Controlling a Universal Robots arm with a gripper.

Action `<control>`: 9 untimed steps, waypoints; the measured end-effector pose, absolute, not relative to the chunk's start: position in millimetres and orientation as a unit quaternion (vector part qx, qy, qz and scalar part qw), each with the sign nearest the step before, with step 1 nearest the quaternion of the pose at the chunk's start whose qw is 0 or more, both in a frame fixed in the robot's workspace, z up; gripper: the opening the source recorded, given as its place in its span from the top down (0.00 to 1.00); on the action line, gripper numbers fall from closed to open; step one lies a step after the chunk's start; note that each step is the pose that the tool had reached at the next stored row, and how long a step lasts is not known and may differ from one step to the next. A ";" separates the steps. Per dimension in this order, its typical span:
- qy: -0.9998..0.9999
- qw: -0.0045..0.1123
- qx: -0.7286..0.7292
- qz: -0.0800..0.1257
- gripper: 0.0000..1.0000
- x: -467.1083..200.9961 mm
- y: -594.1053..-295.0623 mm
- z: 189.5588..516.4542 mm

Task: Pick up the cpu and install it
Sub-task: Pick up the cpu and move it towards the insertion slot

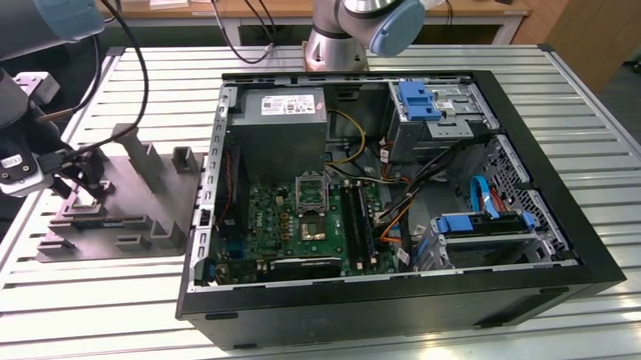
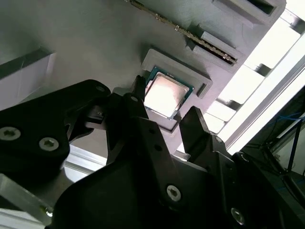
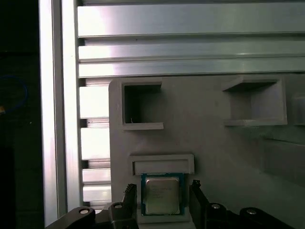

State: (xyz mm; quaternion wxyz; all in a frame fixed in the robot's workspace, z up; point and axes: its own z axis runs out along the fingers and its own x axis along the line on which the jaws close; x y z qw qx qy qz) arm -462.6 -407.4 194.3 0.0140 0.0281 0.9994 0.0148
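The cpu (image 3: pixel 162 195) is a small silvery square chip lying flat in a shallow pocket of the grey moulded fixture (image 1: pixel 145 214); the second wrist view shows the cpu (image 2: pixel 164 97) too. My gripper (image 1: pixel 85 196) hangs just over that pocket at the exterior view's left. In both wrist views its black fingers (image 3: pixel 130 193) stand on either side of the chip with small gaps, so the gripper (image 3: pixel 162 188) is open and holds nothing. The gripper (image 2: pixel 166 100) straddles the chip in the second wrist view too.
An open computer case (image 1: pixel 561 247) lies at the exterior view's right, with its motherboard (image 1: pixel 300 225) and the square socket (image 1: pixel 311 196) exposed among cables. The fixture has raised blocks and slots (image 3: pixel 143 107). Another arm's base (image 1: pixel 341 37) stands behind the case on the slatted table (image 1: pixel 100 307).
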 end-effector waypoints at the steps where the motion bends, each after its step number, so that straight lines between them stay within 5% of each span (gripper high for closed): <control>1: 0.999 0.014 0.028 0.015 0.44 -462.6 -407.3 193.5; 9: 0.999 0.014 0.028 0.015 0.44 -463.5 -406.2 188.2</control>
